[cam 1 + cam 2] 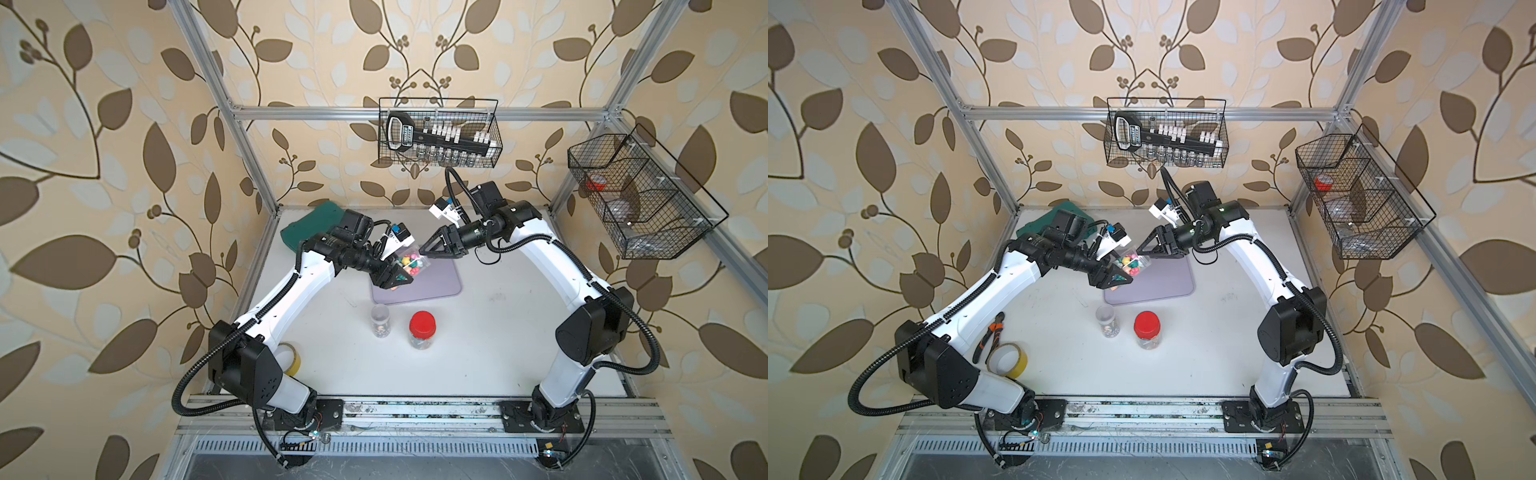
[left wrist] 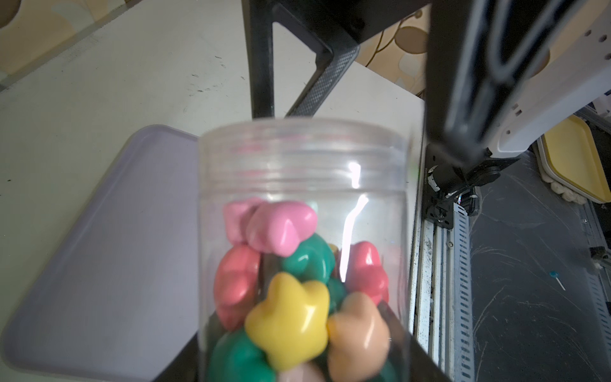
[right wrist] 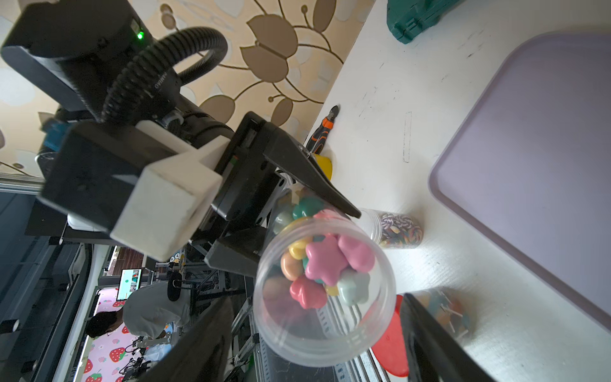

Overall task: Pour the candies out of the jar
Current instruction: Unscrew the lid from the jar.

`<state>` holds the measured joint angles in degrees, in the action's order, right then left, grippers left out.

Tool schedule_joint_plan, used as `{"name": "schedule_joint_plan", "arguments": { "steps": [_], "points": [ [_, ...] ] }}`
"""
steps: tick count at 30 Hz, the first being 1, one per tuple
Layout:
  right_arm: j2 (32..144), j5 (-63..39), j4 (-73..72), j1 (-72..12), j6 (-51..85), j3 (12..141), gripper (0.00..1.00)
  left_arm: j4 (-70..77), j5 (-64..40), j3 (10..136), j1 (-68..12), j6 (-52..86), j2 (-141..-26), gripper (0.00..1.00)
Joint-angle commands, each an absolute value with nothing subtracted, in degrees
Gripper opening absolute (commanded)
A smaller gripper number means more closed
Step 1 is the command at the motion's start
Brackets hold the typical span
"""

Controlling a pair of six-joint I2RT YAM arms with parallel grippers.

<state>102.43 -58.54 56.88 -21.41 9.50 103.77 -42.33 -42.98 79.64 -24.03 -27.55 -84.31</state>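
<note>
Firstly, the left gripper is closed around the body of the jar. This is a clear plastic jar with no lid on its threaded mouth, and the gripper holds it in the air, tilted onto its side. The candies are inside it: pastel flower-shaped pieces in pink, green, yellow, red and peach. They are gathered at the closed end, next to the gripper's black fingers, and they fill about half of the jar.

The mouth of the jar points toward the right gripper. In the right wrist view its two fingers stand well apart, one on each side of the mouth. Whether they touch the rim, I cannot tell.

Under the jar a lavender tray lies flat on the white table, around the middle but closer to the far edge. The jar hangs over the tray, a little left of its middle.

Between the tray and the table's near edge two more containers stand upright. One is a small clear jar without a lid and with striped sweets at its bottom; just beside it is a red-lidded jar.

A green case is at the far left corner of the table. Near the left edge, in a top view, a yellow tape roll and pliers lie beside each other.
</note>
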Motion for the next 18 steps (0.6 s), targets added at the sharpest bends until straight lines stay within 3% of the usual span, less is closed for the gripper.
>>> {"name": "schedule_joint_plan", "arguments": {
  "steps": [1, 7, 18],
  "points": [
    [103.88, -60.12, 57.82, -21.97, 8.00, 103.40, 0.76, -41.04, -45.00, 81.48, -24.06, -28.83, -81.21, 0.61],
    [104.33, -60.15, 57.75, -22.26, 7.82, 103.48, 0.74, -40.96, -45.25, 81.43, -24.01, -28.63, -81.12, 0.61],
    [104.33, -61.31, 57.34, -22.38, 7.29, 103.48, 0.60, -40.43, -45.88, 81.22, -24.04, -28.29, -81.25, 0.61]
  ]
}}
